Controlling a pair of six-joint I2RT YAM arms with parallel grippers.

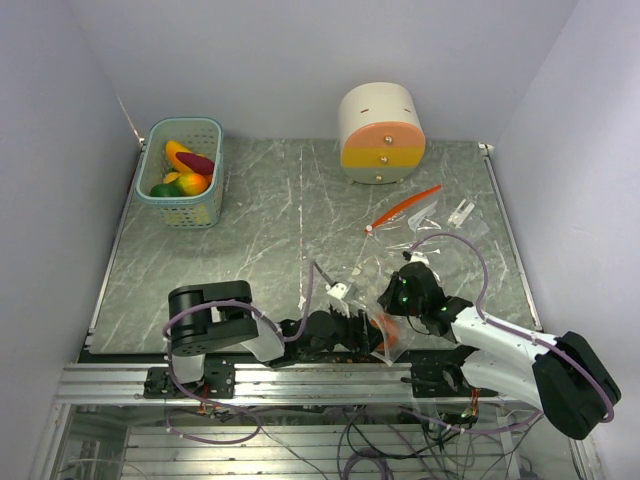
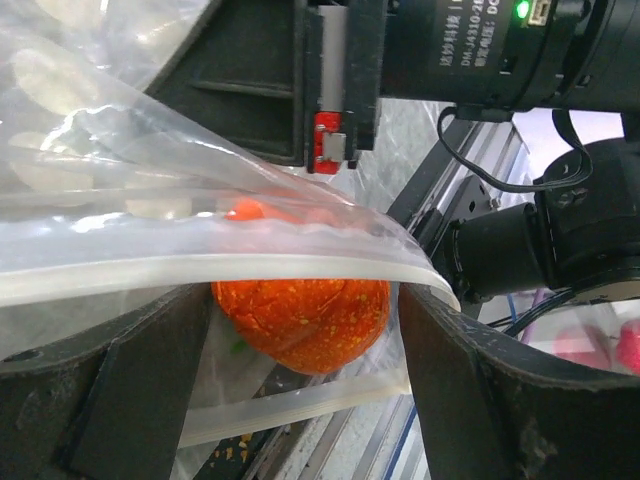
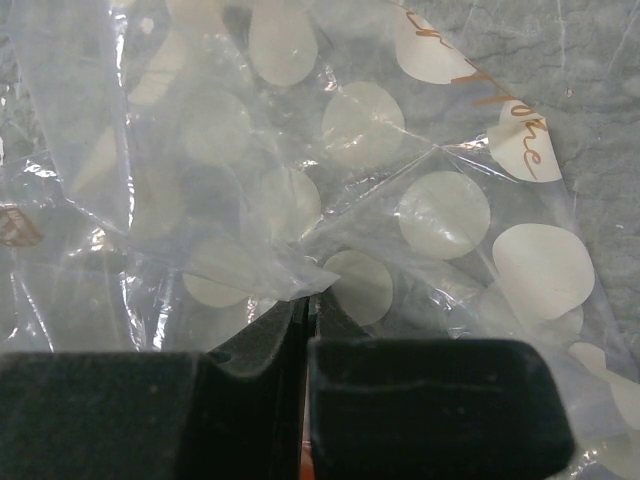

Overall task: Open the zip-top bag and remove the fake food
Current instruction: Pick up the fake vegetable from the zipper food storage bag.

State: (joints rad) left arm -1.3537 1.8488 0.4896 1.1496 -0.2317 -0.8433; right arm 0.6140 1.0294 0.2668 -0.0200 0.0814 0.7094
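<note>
**A:** What holds what?

**B:** The teal basket (image 1: 190,210) at the far left of the worktop (image 1: 260,230) holds yellow, orange, dark red and green fake food (image 1: 190,165). The clear, spotted zip-top bag (image 3: 400,150) by the right arm holds one orange piece (image 2: 300,325).

**A:** And the grippers?

**B:** The left gripper (image 2: 305,300) is spread wide at the bag's mouth. The orange piece sits between its fingers, with the bag's thick rim crossing in front. I cannot tell whether they touch it. The right gripper (image 3: 307,320) is closed tight, pinching a fold of the bag's film.

**A:** Anything else?

**B:** A cream-and-orange round container (image 1: 380,130) stands at the far edge, and an orange strip (image 1: 405,207) lies by the bag.
</note>
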